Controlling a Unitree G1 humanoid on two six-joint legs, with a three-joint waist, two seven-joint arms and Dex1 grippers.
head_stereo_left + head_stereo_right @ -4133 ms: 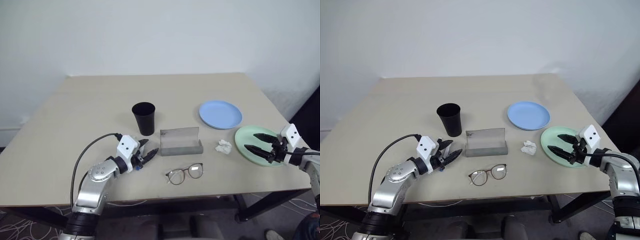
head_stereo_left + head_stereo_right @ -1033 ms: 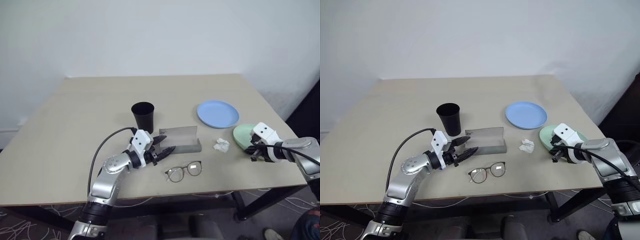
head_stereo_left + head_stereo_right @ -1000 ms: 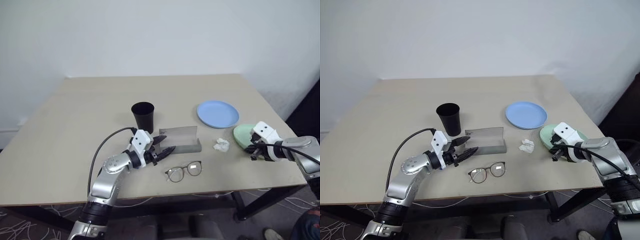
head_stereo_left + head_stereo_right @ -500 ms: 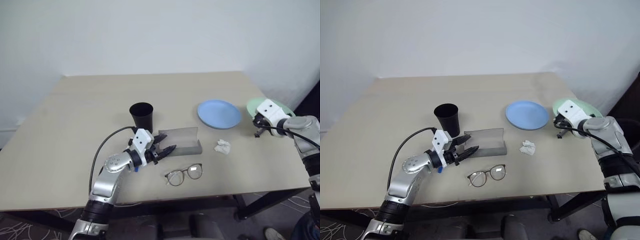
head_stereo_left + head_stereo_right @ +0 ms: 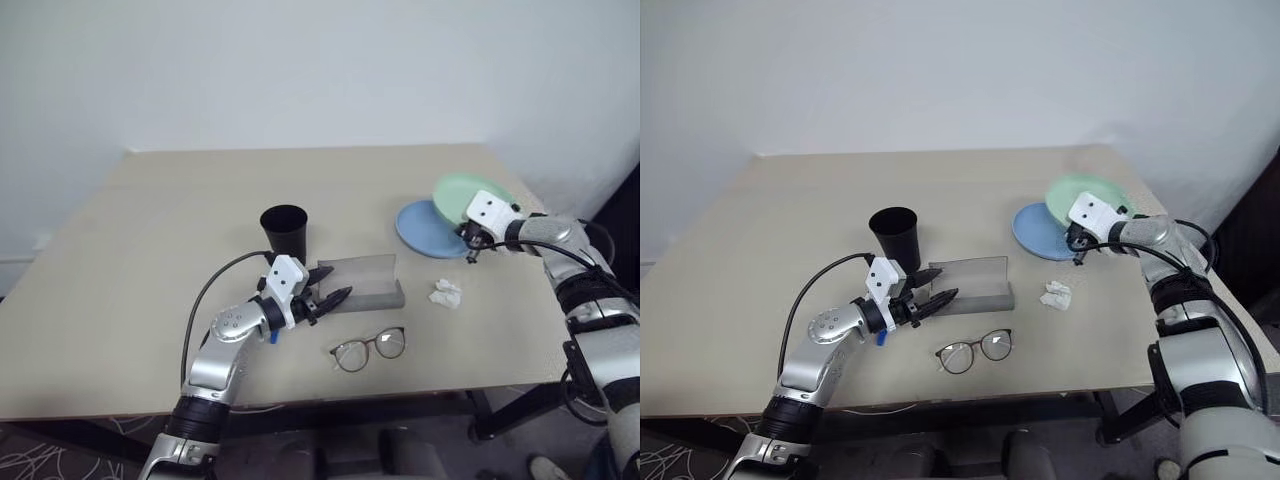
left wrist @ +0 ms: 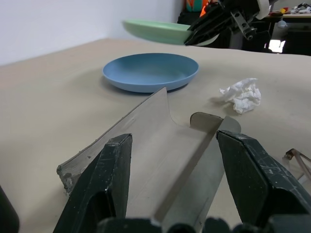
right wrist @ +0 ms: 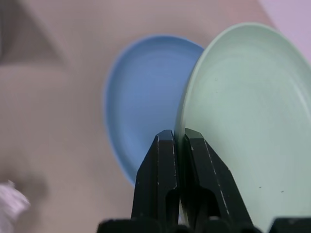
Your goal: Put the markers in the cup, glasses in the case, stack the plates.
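Note:
My right gripper (image 7: 176,141) is shut on the rim of the mint green plate (image 5: 453,192). It holds the plate in the air, tilted, partly over the light blue plate (image 5: 422,229), which lies on the table. My left gripper (image 5: 329,285) stands open and level at the left end of the grey case (image 5: 366,284), with nothing between its fingers. The case (image 6: 146,145) lies open, its flap upright. The black cup (image 5: 285,232) stands behind that hand. The glasses (image 5: 370,346) lie in front of the case near the table's front edge. The end of a blue marker shows on the table under my left gripper.
A crumpled white tissue (image 5: 446,292) lies on the beige table (image 5: 150,240), to the right of the case and in front of the blue plate. A black cable loops from my left wrist over the table's front left.
My right gripper has lifted the green plate off the table's right edge and carried it left and back, over the blue plate. The left gripper has stayed by the case.

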